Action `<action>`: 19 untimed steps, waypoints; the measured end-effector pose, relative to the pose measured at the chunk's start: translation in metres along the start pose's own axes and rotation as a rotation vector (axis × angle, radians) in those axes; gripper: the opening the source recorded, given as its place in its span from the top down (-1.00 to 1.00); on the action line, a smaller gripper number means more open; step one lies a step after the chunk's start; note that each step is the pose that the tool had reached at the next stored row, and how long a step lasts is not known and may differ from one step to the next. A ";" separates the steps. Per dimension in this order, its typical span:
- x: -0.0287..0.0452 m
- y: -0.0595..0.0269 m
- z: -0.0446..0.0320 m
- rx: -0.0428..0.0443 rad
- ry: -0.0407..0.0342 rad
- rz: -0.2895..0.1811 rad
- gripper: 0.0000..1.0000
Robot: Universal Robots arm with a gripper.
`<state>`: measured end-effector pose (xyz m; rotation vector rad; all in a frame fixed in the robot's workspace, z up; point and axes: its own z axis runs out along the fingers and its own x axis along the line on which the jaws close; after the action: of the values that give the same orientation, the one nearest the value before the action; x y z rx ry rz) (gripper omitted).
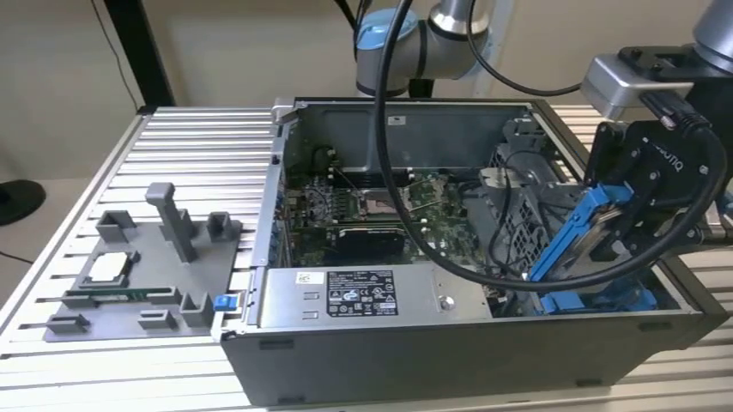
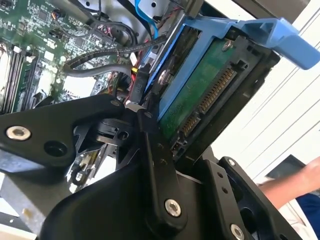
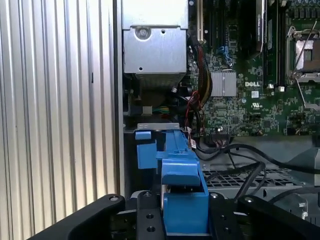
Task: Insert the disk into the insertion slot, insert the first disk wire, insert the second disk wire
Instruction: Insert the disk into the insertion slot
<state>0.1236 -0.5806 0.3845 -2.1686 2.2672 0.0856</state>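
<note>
Gripper (image 1: 619, 227) at exterior view's right, clamped on disk (image 1: 569, 239), held slanted above slot (image 1: 596, 300). White printed label (image 1: 359, 293) on silver box (image 1: 458, 296).

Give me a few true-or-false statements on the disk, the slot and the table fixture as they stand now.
1. The tool is clamped on the disk. True.
2. The disk sits fully in the insertion slot. False: it is held tilted, mostly above the insertion slot.
3. The grey fixture tray lies on the exterior view's right. False: the fixture tray lies on that view's left.
4. The motherboard lies exposed in the open case. True.
</note>
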 end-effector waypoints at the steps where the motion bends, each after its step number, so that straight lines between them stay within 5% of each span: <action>1: -0.0001 0.0001 -0.0028 0.0000 0.0003 0.000 1.00; 10: -0.0004 0.0004 -0.0103 -0.0001 0.0010 -0.002 1.00; 11: -0.0004 0.0004 -0.0103 -0.0002 0.0011 -0.002 -1.00; 13: -0.0005 0.0005 -0.0132 -0.0002 0.0020 -0.002 -1.00; 19: -0.0016 0.0015 -0.0400 -0.0008 0.0010 -0.001 -1.00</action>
<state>0.1236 -0.5806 0.4246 -2.1712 2.2664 0.0854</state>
